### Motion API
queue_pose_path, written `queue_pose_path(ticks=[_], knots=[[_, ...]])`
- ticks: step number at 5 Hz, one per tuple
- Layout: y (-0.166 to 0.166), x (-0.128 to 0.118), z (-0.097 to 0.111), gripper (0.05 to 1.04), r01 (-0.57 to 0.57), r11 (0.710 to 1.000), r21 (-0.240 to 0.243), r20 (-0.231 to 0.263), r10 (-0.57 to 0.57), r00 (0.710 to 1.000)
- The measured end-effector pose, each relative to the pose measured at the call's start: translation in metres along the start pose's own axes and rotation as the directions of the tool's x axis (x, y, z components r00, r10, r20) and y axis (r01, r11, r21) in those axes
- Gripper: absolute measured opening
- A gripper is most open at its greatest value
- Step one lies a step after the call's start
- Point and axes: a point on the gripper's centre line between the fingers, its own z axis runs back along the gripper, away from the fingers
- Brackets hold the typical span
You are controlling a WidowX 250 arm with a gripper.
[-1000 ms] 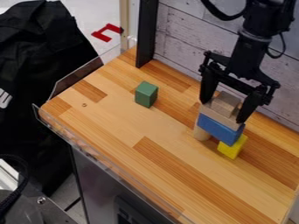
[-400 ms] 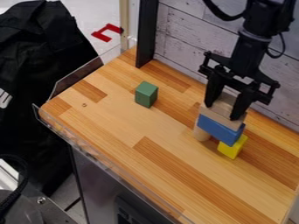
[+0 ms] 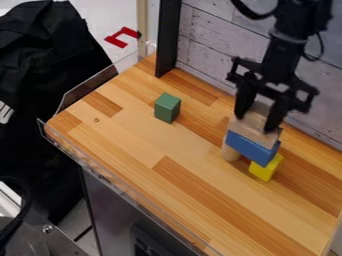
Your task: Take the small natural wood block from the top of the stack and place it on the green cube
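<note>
At the right, the gripper (image 3: 256, 123) hangs over a stack of blocks, its two fingers closed against opposite sides of a small wooden block (image 3: 259, 111). That block is at the top of the stack, partly hidden by the fingers. Beneath it lies a flat, light wooden block (image 3: 252, 131), which rests on a long blue block (image 3: 250, 148). A wooden cylinder (image 3: 230, 153) and a yellow block (image 3: 266, 169) stand under the blue one. Apart from the stack, a green block (image 3: 167, 108) stands upright to the left.
The wooden table (image 3: 143, 145) has a clear plastic guard (image 3: 120, 184) along its front left edge. A black post (image 3: 167, 37) rises at the back, beside a whitish plank wall (image 3: 207, 47) close behind the stack.
The gripper's fingers have come together onto the small top block. Since then the arm has shifted very slightly to the left. The blocks lower in the stack and the green block have stayed put.
</note>
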Motion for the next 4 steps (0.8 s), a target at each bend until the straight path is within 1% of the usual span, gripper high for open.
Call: queue_pose_path(ticks=[1,2,3,4], knots=[[0.028,0.002,0.013,0.561,-0.072,0.997,-0.015,0.018,0.072,0.997],[0.064,0.004,0.014,0.561,-0.15,0.988,-0.03,0.005,0.15,0.989],[0.091,0.006,0.013,0.561,-0.191,0.981,-0.023,0.012,0.191,0.981],[0.109,0.015,-0.016,0.561,-0.144,0.989,-0.029,-0.032,0.143,0.989]])
